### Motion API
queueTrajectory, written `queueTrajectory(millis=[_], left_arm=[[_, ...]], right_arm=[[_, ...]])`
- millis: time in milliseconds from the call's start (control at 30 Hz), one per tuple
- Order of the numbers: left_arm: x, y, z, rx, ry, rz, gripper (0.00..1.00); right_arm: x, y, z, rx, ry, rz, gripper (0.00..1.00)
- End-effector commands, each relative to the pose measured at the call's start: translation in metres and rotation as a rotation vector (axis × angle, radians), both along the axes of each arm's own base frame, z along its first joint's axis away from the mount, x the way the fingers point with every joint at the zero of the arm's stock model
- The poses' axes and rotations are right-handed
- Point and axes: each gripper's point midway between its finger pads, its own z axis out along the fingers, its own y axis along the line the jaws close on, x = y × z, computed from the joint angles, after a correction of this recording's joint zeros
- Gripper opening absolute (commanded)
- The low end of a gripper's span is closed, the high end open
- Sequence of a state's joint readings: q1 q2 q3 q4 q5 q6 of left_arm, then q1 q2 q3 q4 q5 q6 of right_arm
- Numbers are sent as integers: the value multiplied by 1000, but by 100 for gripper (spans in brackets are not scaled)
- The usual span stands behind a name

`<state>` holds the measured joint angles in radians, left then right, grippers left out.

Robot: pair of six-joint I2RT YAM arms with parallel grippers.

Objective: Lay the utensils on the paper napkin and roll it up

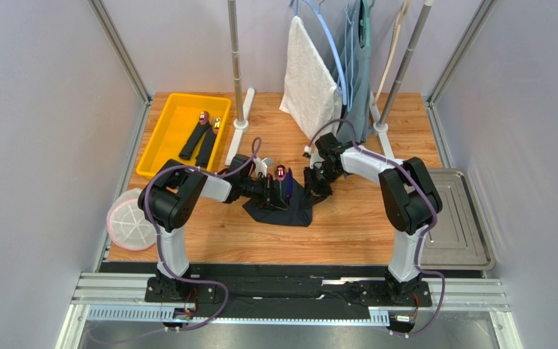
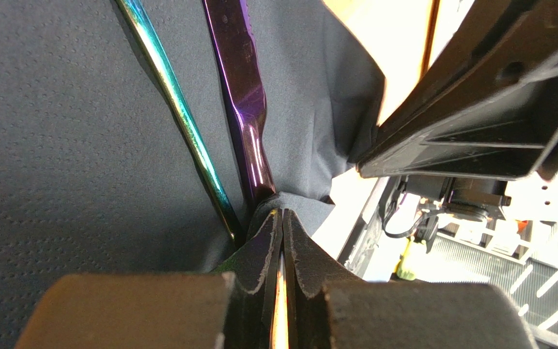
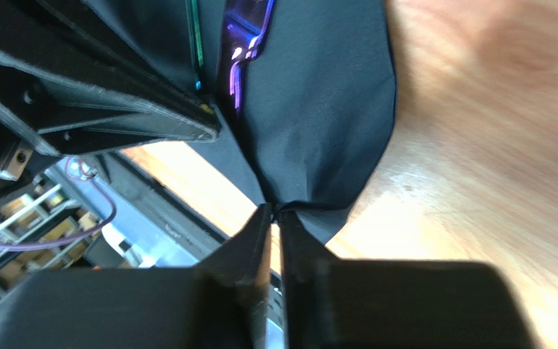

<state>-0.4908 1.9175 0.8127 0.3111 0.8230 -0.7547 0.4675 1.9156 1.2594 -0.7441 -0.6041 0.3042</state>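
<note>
The black paper napkin (image 1: 283, 209) lies crumpled on the wood table between the two arms. On it lie the utensils: a purple iridescent piece (image 1: 281, 174) and a thin blue piece (image 1: 289, 190). My left gripper (image 1: 270, 190) is shut on the napkin at the near ends of the utensils; in the left wrist view its jaws (image 2: 282, 214) pinch a fold of the napkin (image 2: 63, 145) beside the purple handle (image 2: 244, 94) and the blue-green piece (image 2: 181, 109). My right gripper (image 1: 316, 182) is shut on the napkin's right edge (image 3: 276, 209). The napkin (image 3: 318, 109) is lifted there, with the utensils (image 3: 242, 43) beyond.
A yellow bin (image 1: 157, 142) at the back left holds dark rolled bundles (image 1: 198, 139). A white towel (image 1: 307, 80) and a grey-blue garment (image 1: 358, 65) hang on a rack behind. A metal tray (image 1: 458, 218) sits at the right and a white-pink bowl (image 1: 130, 222) at the left edge.
</note>
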Motion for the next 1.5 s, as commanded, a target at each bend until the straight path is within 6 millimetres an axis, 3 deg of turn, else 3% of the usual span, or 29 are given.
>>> queueTrajectory(millis=[0,100,133,267,533,567,633,667,700,767,967,1467], left_arm=[[7,1,-8,26,-36,14,8],[7,1,-9,26,-34,14,8],[7,1,-9,26,-35,14,8],[9,0,-8,24,-36,18,8],[9,0,-9,26,-38,19,8],[9,0,-9,24,-39,18,8],[9,0,-9,25,-39,17,8],[9,0,-10,26,-37,17,8],[9,0,-9,26,-42,18,8],[9,0,-9,27,-40,20,8],[10,0,-9,28,-41,23,7],[12,0,-7,33,-47,26,6]], right_arm=[[16,-12,15,-66,-105,-4,18],[19,-26,5,-147,-128,-8,29],[19,-31,0,-177,-126,-9,37],[12,-44,-15,-249,-88,10,47],[10,-46,-27,-218,-29,1,46],[9,-43,-27,-200,-22,-1,45],[9,-37,-23,-135,7,-15,34],[9,-36,-22,-116,17,-24,27],[10,-35,-19,-93,23,-29,13],[12,-26,-6,-27,15,-34,2],[14,7,35,202,28,-49,0],[9,69,55,374,116,-48,0]])
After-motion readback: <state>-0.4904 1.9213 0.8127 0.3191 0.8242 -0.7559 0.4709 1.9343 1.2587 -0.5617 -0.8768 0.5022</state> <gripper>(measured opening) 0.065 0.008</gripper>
